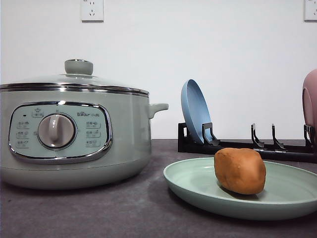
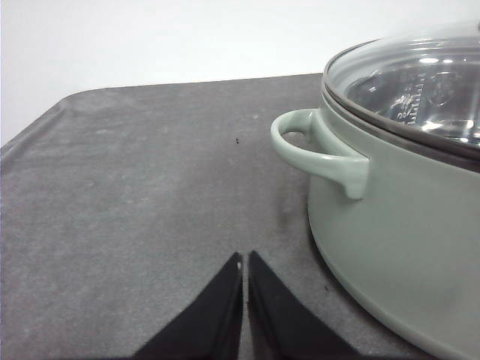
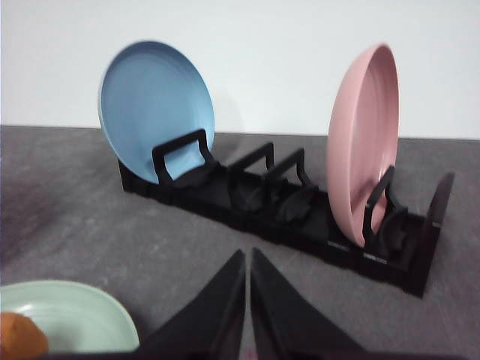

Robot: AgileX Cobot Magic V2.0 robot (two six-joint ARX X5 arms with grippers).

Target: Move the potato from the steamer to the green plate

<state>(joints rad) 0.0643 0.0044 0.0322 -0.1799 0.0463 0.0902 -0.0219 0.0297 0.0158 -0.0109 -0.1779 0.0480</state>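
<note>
left gripper (image 2: 244,259): matte black, wedge-shaped tapering fingers | right gripper (image 3: 247,255): matte black, same pointed wedge fingers

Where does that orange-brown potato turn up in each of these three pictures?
Front view: potato right of centre, resting on the green plate.
Left wrist view: not in it.
Right wrist view: potato in the lower left corner, cut off.
Shared landmark: green plate.

- Even, bright indoor light; the white wall behind the steamer (image 1: 74,134) is nearly washed out.
- Glare streaks its chrome rim and glass lid (image 2: 420,82).
- Soft shadows lie beneath the steamer.
- The right wrist view is slightly soft throughout.
</note>
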